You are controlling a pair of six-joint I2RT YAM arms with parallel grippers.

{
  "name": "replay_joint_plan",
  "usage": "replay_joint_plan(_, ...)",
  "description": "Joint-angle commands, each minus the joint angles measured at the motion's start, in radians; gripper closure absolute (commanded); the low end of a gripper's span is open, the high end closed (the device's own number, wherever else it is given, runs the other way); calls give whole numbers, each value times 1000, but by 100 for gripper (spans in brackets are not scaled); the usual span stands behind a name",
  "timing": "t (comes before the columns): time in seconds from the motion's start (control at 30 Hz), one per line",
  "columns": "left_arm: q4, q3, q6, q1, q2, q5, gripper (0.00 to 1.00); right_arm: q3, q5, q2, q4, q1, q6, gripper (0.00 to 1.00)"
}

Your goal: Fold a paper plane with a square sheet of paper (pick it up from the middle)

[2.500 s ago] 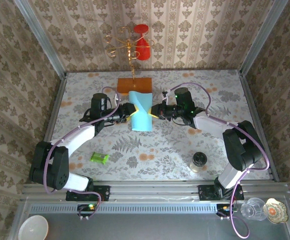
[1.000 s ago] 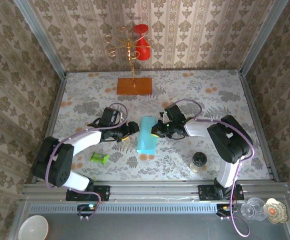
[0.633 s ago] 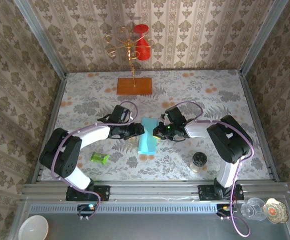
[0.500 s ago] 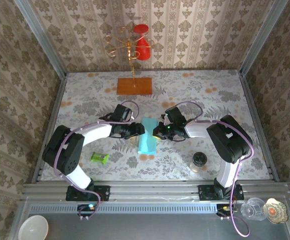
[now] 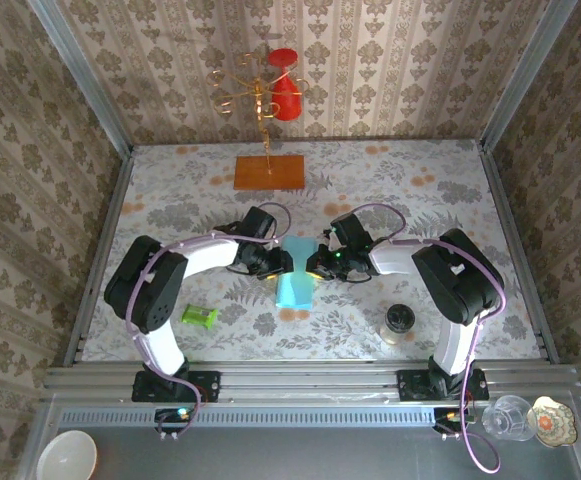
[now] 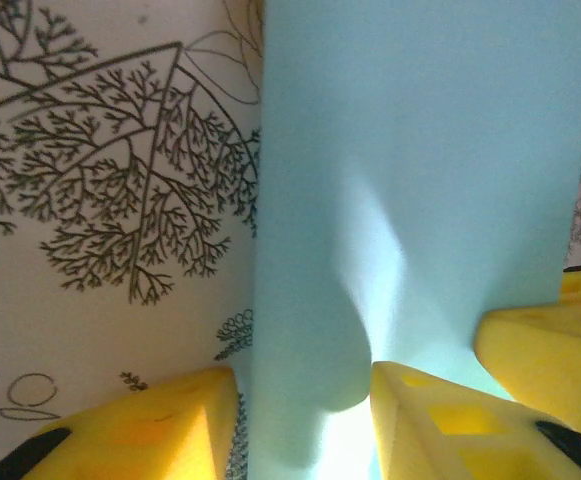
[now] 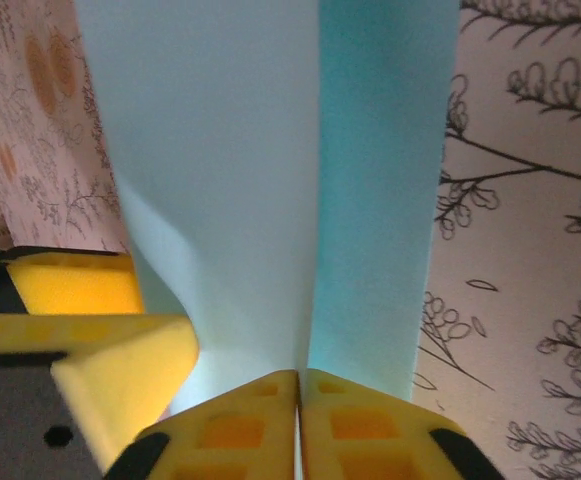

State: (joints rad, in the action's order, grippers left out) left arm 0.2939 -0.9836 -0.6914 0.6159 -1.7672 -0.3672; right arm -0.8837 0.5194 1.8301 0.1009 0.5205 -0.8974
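At the bottom left of the top view a white bowl (image 5: 67, 455) sits on the grey ledge in front of the arm bases. A clear glass (image 5: 508, 417) and a small dish (image 5: 553, 420) sit at the bottom right. On the floral table (image 5: 390, 180), a dark-lidded jar (image 5: 399, 322) stands lower right of centre, and a small green cylinder (image 5: 199, 316) lies lower left.

At the centre lies the light-blue sheet of paper (image 5: 294, 285), folded into a narrow strip that runs from near to far. The left gripper (image 5: 278, 264) meets its left edge and the right gripper (image 5: 314, 266) its right edge, both near the middle of the strip's length.

In the left wrist view the yellow fingers (image 6: 160, 430) stand apart with the paper's bulging edge between them; one pad touches it and table shows beside the other. In the right wrist view the fingertips (image 7: 240, 420) are pressed together on the paper where its crease runs in.

Farther back lies an orange board (image 5: 269, 172). Above it in the frame is a gold wire stand (image 5: 250, 90) with a red cup (image 5: 286, 95).
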Motion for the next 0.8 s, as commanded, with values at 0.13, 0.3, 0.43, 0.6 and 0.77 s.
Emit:
replay_joint_plan(0.13,93,-13,39,21,-54,86,63,-10,-164,-136,-173,-27,56,78)
replay_joint_plan(0.3,82,14,50,28,-79,82,66,40,-216,-205,-179,-28,46,77)
replay_joint_plan(0.43,85,9,100,34,-90,65,66,38,-232,-218,-197,-28,47,78)
replay_joint_plan(0.6,110,-11,147,52,-110,81,63,29,-250,-227,-220,-33,56,78)
replay_joint_plan(0.77,142,-50,154,69,-158,98,61,37,-259,-243,-218,-45,48,78)
